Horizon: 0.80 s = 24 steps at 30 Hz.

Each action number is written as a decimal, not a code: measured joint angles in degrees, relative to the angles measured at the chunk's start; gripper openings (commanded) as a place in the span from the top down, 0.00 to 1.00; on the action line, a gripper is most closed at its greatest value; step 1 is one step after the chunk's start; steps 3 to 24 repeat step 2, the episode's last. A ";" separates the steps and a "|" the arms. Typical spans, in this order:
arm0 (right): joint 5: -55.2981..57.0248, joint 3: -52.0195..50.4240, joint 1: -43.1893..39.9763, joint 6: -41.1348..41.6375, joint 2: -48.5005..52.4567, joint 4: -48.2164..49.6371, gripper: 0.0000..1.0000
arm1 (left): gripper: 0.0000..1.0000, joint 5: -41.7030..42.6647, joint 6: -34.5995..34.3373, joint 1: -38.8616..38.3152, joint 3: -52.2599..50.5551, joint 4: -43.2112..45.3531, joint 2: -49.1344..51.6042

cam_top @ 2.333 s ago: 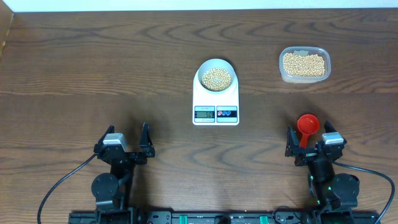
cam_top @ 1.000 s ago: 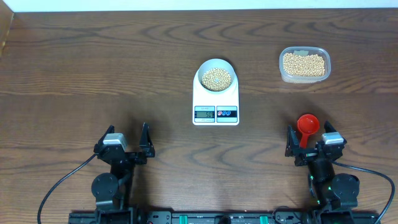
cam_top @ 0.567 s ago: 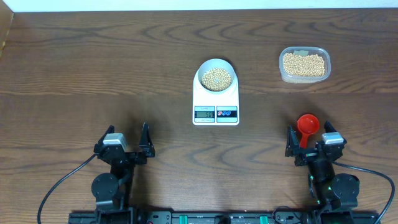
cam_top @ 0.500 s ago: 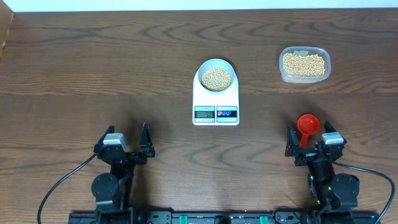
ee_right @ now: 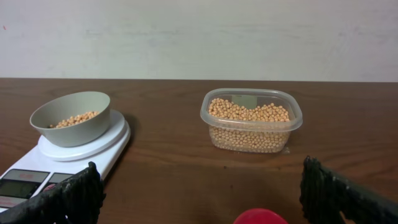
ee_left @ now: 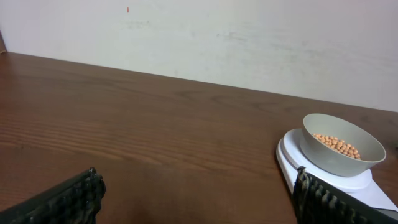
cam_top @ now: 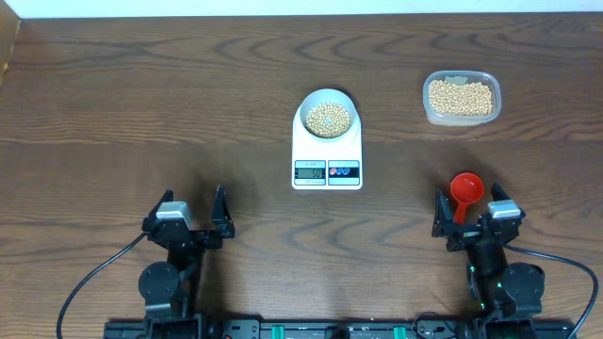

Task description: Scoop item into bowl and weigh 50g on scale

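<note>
The bowl of beans sits on the scale, well ahead of the left jaws and right jaws. Both are wide open, gripping nothing. A red scoop lies on the table below the right jaws.

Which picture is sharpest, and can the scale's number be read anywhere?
Overhead: even light, sharp, but the display on the scale is too small to read. Left wrist: bowl crisp, its own claw fingers dark and soft at the corners. Right wrist: display slanted, unreadable.
</note>
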 measured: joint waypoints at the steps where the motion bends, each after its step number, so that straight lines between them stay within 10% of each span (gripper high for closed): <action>1: 0.00 0.00 0.00 0.00 0.00 0.00 0.01 | 0.02 0.00 0.00 0.00 0.00 -0.02 0.00; 24: -0.02 0.00 0.00 0.00 0.00 0.00 0.01 | 0.02 0.00 0.00 0.00 0.02 -0.02 0.00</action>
